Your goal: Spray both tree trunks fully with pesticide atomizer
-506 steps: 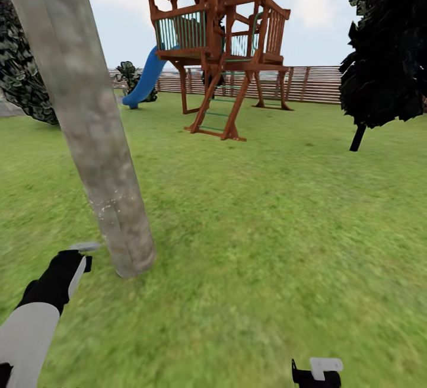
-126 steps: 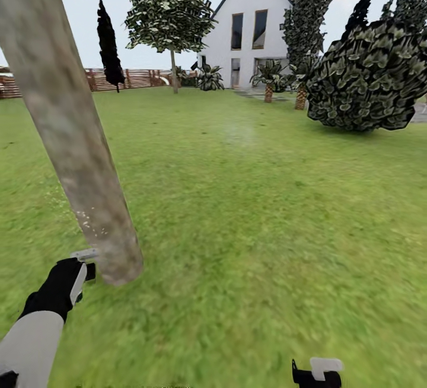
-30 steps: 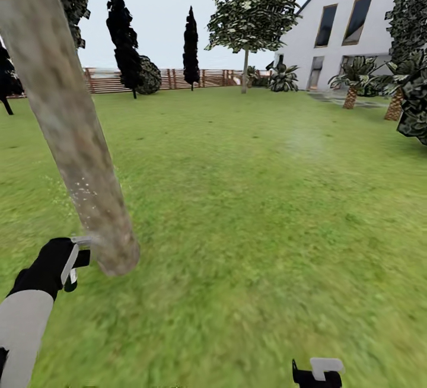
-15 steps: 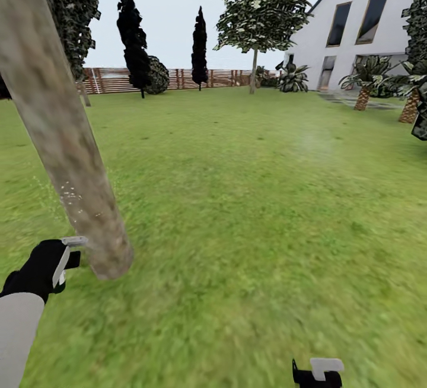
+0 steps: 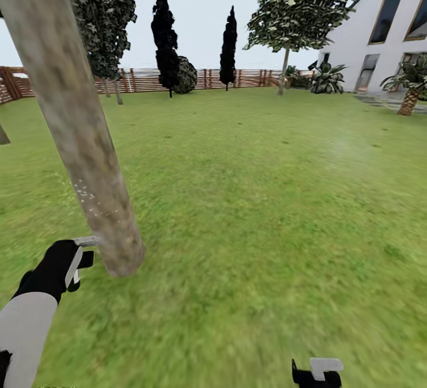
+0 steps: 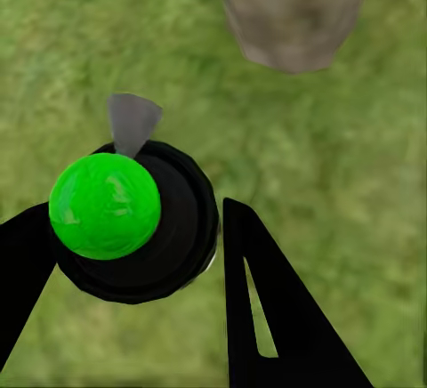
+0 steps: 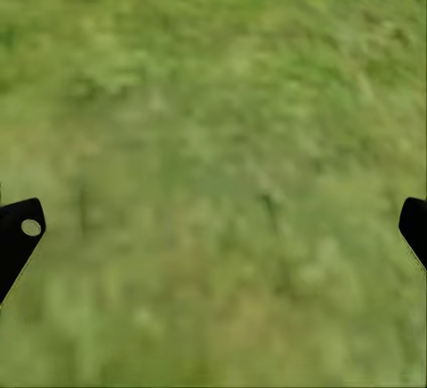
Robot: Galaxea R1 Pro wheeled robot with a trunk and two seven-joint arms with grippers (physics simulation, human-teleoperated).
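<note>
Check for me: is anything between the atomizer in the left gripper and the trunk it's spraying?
Nothing visible. The left gripper holds the atomizer right beside the foot of the tree trunk, its grey nozzle pointing at the trunk, with bare grass between them.

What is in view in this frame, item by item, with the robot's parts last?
Trunk: one, grey-tan, leaning, near left, base on the lawn.
Atomizer: one, black round body with green top and grey nozzle, held in the left gripper, nozzle toward the trunk.
Tree: one, green crown, far right of centre.
Cypresses: two, near-black, by the fence.
Fence: one, brown slats, along the far edge.
House: one, white, far right.
Palm: one, brown trunk, by the house.
Lawn: green, all around.
Left gripper: black, beside the trunk base.
Right gripper: black, low right, jaws apart over grass.
</note>
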